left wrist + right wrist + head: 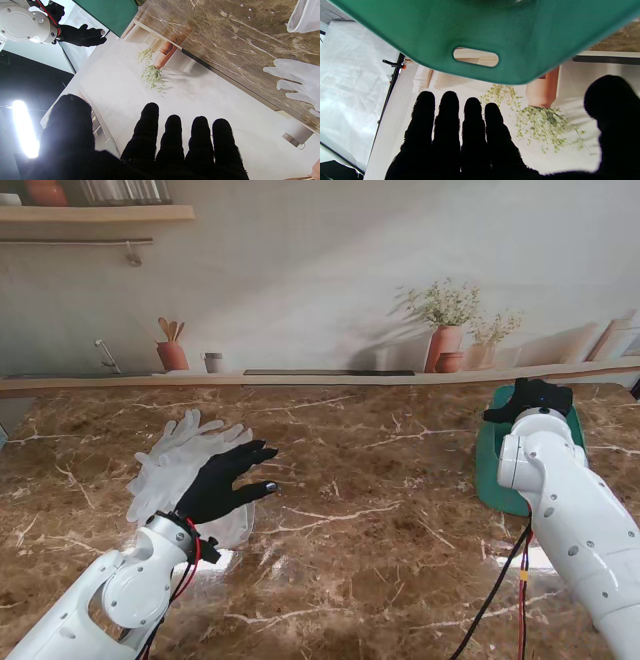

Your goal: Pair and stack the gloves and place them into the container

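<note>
Nearest me on the left, the left hand (225, 480) hovers with fingers spread and nothing in it, over the pale translucent gloves (180, 455) heaped on the tabletop (380, 510). I'd press down flat and pinch one cuff so just a single glove lifts. Farther off on the right, the right hand (530, 400) sits flat and empty over the green container (490, 470). The gloves overlap, so I can't count them; the arm blocks the container's inside.

Two pale gloves (178, 455) lie overlapped at nine o'clock; one green container (493, 470) sits at three o'clock.
</note>
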